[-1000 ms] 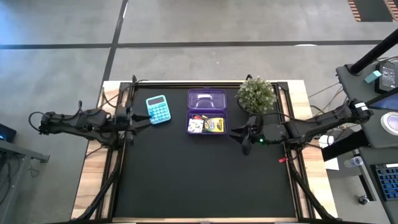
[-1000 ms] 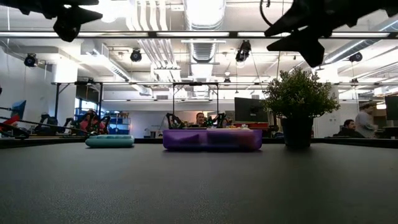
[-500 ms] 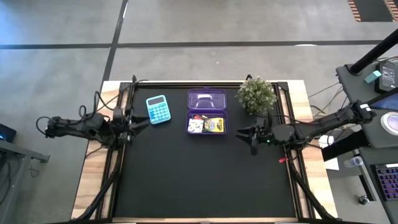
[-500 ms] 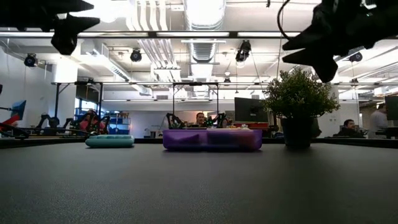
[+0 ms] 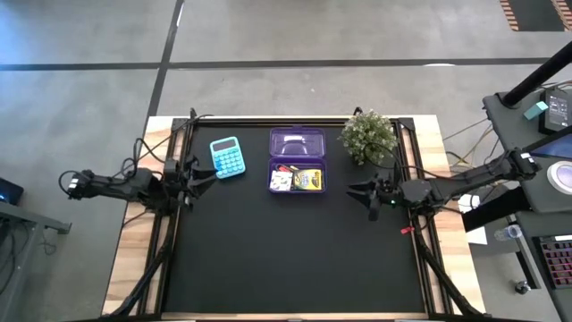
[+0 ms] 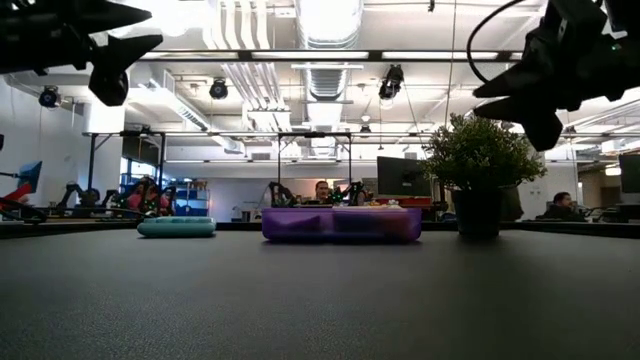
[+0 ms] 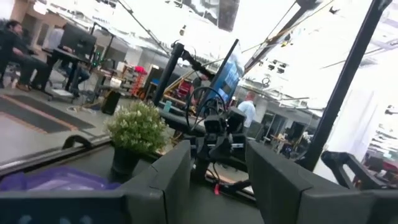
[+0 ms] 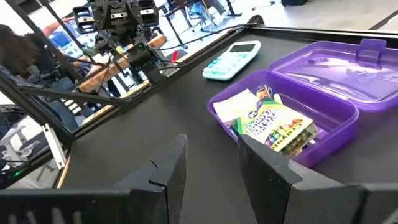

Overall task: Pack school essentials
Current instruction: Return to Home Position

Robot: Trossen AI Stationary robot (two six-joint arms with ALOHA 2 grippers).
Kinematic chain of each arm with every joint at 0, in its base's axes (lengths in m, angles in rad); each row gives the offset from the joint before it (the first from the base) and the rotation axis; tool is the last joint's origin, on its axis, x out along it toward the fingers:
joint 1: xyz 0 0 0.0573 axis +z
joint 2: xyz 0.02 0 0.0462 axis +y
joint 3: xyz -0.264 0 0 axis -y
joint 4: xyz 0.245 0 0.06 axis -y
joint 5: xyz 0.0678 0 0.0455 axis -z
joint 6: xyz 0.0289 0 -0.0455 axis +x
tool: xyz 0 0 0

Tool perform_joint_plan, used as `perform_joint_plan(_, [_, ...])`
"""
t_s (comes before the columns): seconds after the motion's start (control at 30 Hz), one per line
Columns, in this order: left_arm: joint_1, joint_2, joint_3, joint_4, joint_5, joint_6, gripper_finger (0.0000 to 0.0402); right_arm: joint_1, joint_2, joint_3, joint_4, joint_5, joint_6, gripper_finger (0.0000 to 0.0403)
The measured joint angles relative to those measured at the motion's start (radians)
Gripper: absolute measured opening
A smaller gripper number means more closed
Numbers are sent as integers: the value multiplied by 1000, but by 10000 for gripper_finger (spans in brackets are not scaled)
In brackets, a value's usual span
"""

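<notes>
left gripper [image 5: 202, 179] at left table edge, fingers apart, empty | right gripper [image 5: 361, 193] near potted plant [image 5: 368, 136], fingers apart too | crayon box [image 5: 308, 180] sitting in purple supply box [image 5: 298, 143]

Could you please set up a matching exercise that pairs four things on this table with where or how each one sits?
Things:
1. calculator
2. purple box
3. crayon box
4. potted plant

Places or states:
A. lies inside the purple box
B. stands upright, right of the box in the high view
C. lid open, mid-table near the far edge
D. lies flat, left of the box in the high view

Pairs: 1-D, 2-C, 3-A, 4-B
</notes>
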Motion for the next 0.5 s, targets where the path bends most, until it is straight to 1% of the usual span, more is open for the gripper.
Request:
perform_joint_plan(0.2, [0, 3, -38, 8, 9, -59, 139, 0, -41, -44, 32, 0, -1, 132])
perform_joint_plan(0.33, [0, 6, -84, 83, 8, -99, 139, 0, -54, -80, 70, 0, -1, 132])
perform_joint_plan(0.5, [0, 10, -84, 77, 8, -106, 139, 0, -54, -149, 201, 0, 0, 132])
